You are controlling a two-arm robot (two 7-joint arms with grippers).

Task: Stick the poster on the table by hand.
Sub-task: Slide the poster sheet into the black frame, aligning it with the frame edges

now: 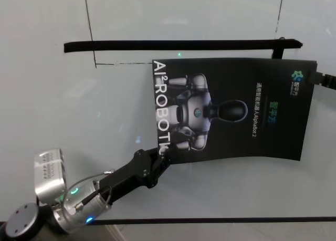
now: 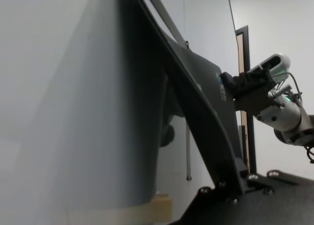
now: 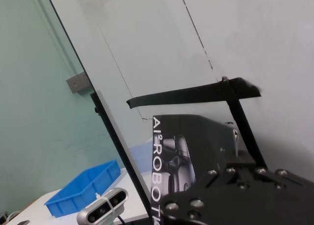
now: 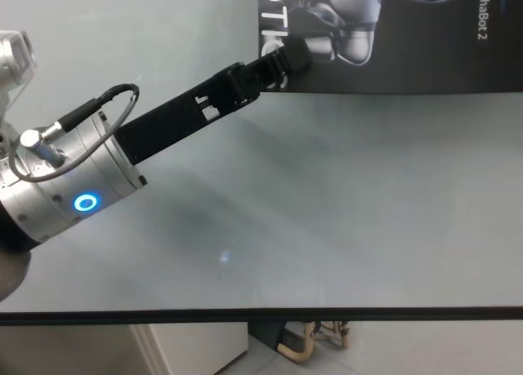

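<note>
Left arm (image 4: pixel 65 187) sat closest to the chest camera — silver cylinder, blue ring lit, grey cable looped over it, reaching up and right across the table (image 4: pixel 327 228).

Table was the biggest thing in view: pale glossy top, thin dark front edge.

Poster (image 1: pixel 236 109) was held up off it, black sheet with the silver-grey robot, "AI²ROBOTIC" running down its left edge, small "AlphaBot 2" text further right (print turned sideways to the head camera). A long black tape strip (image 1: pixel 178 44) ran just beyond its far edge; a shorter strip (image 1: pixel 278 51) came down at the far right corner.

Left gripper (image 1: pixel 164 153) was at the poster's near left corner, long black fingers closed onto that corner — pinching the sheet there, as the chest view showed.

Right gripper (image 1: pixel 321 79) was at the poster's far right edge, mostly out of the head frame. From the left wrist view (image 2: pixel 230 85) it was clamped on that edge — jaws shut on the sheet.
</note>
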